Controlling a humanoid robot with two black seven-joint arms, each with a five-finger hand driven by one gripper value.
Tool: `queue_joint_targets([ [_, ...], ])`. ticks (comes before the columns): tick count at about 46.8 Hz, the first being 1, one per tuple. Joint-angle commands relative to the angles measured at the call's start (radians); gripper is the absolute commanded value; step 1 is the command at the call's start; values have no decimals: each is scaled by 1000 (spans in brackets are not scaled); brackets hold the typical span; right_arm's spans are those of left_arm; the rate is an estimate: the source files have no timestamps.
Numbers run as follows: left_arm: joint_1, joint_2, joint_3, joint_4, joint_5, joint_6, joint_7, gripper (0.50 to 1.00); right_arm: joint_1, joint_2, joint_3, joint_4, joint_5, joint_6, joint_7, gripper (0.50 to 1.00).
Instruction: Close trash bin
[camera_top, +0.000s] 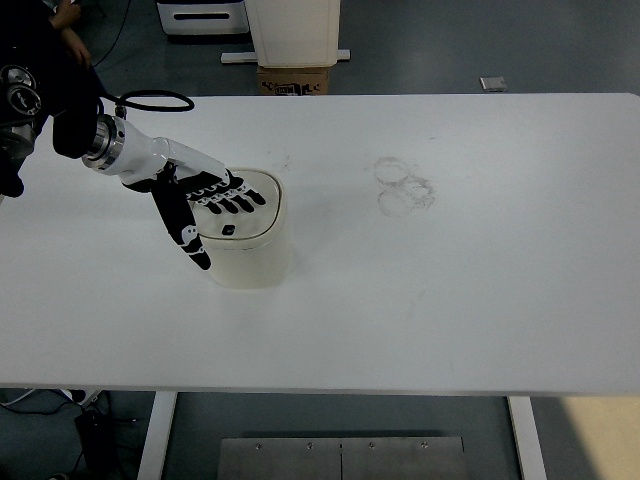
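Observation:
A small cream trash bin stands on the white table, left of centre. Its lid lies flat on top, down over the opening. My left hand comes in from the upper left and rests flat on the lid, fingers spread over its left half and thumb hanging down the bin's left side. It grasps nothing. The right arm is out of view.
Faint ring marks stain the table right of the bin. A cardboard box and a white stand sit on the floor beyond the far edge. A black cable loops near the left arm.

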Motion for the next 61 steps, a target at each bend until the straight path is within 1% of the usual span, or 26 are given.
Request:
queue_joint_targets([
  [1,0,0,0,0,0,0,0,1000,1,0,0,0,0,-2,0,991],
  [25,9,-12,0,0,0,2,0,1000,-1,0,0,0,0,-2,0,991],
  [31,-16,2,-3,4,1,-5,0,1000,1,0,-1,0,0,0,0,991],
  [34,-43,0,-5,4,1,-15,0,1000,-1,0,0,0,0,0,0,991],
  [41,-71,2,-6,3,1,-23,0,1000,1,0,1,0,0,0,0,991],
  [46,-73,2,-3,1,1,-37,1,1000,1,0,1,0,0,0,0,991],
  [61,-73,12,23,1,3,-40,1,1000,1,0,1,0,0,0,0,991],
])
